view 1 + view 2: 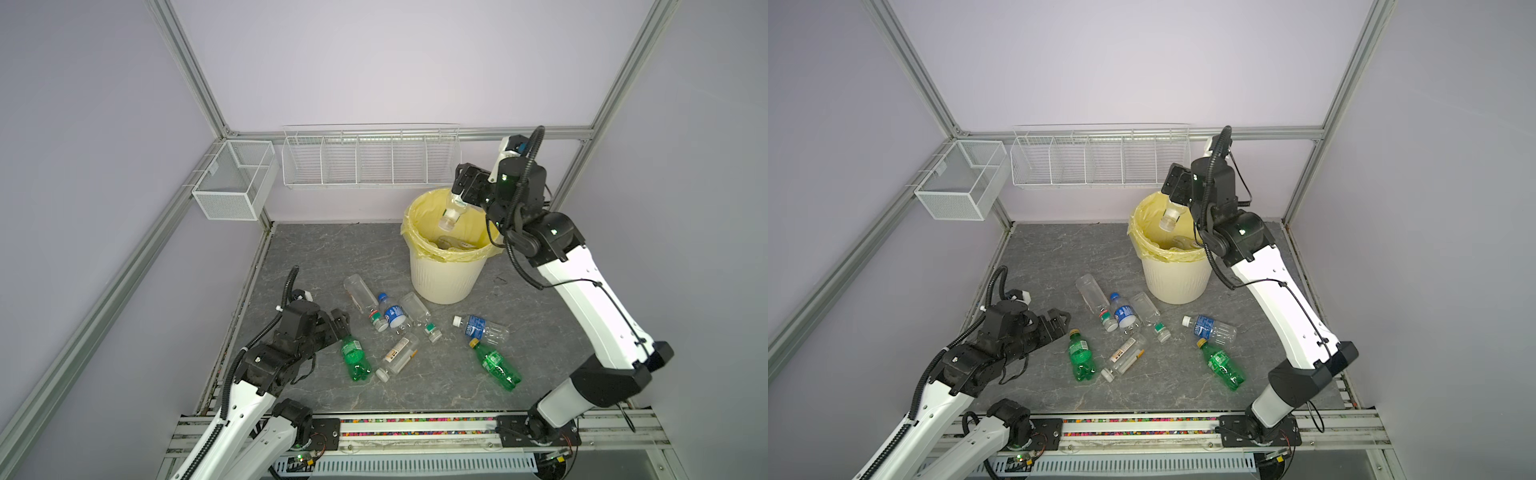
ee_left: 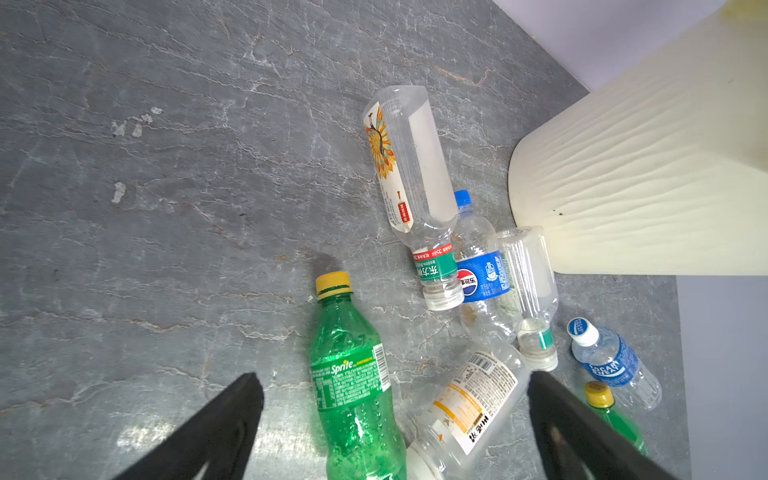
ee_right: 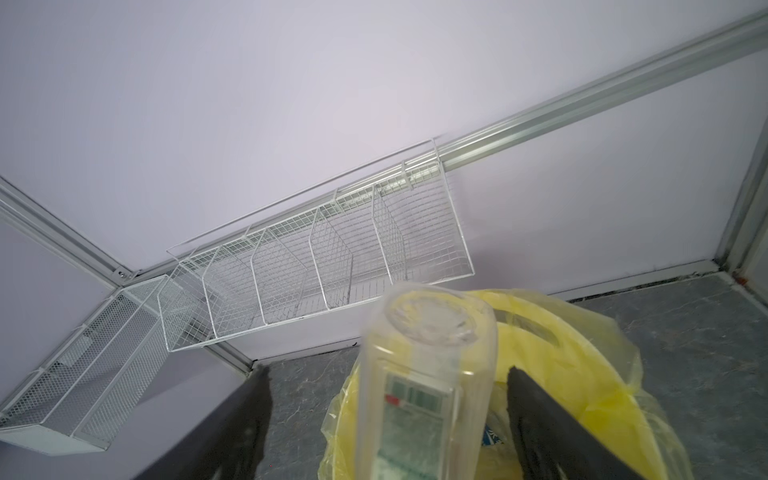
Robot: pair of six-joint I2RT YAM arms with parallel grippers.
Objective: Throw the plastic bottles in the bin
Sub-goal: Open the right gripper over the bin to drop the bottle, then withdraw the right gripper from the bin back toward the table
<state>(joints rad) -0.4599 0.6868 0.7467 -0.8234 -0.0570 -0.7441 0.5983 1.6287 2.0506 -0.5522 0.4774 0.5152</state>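
Grey marbled tabletop point(image 1: 324, 257), lilac walls point(image 1: 374, 62)

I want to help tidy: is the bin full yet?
Not full. The bin shows bare yellow liner deep inside, with only a few bottles at its bottom.

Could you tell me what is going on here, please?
The robot is clearing plastic bottles off the table into the bin. The right gripper is over the bin, jaws open on either side of a clear bottle, base down, which looks to be dropping in. At least another bottle already lies inside. The left gripper hovers open near the cap end of a green bottle. Seven bottles lie on the table.
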